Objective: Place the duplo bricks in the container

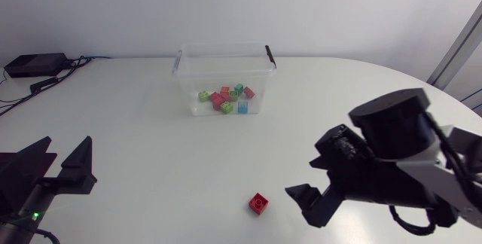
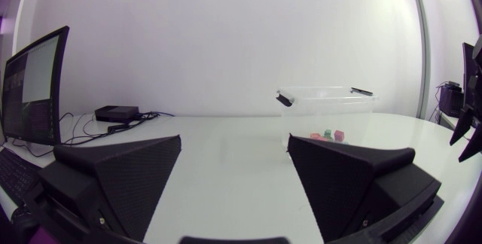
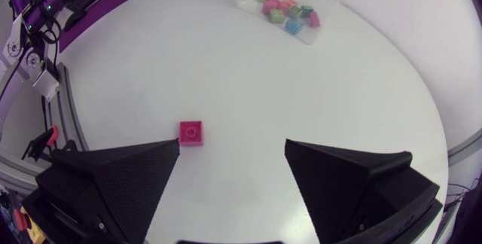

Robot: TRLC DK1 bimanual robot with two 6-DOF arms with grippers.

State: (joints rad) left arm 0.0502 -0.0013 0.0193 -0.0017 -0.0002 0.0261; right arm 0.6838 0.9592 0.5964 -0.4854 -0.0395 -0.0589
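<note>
White tabletop (image 1: 151, 146) is stretching wide beneath both arms. The right gripper (image 3: 232, 154) is hovering with its fingers spread, gripping nothing. A red duplo brick (image 3: 190, 132) is lying just ahead of one fingertip, outside the gap. The left gripper (image 2: 235, 150) is gaping too, empty. Farther off, a clear container (image 1: 188, 86) is holding a cluster of coloured bricks (image 1: 226, 99).

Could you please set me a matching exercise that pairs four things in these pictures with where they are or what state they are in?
Things:
1. red brick
2. clear container
3. left gripper
4. black box

Descriptions:
A. open, holding nothing
B. at the far left corner of the table
C. holds several coloured bricks
D. alone on the table, near the right gripper

Pairs: 1-D, 2-C, 3-A, 4-B
</note>
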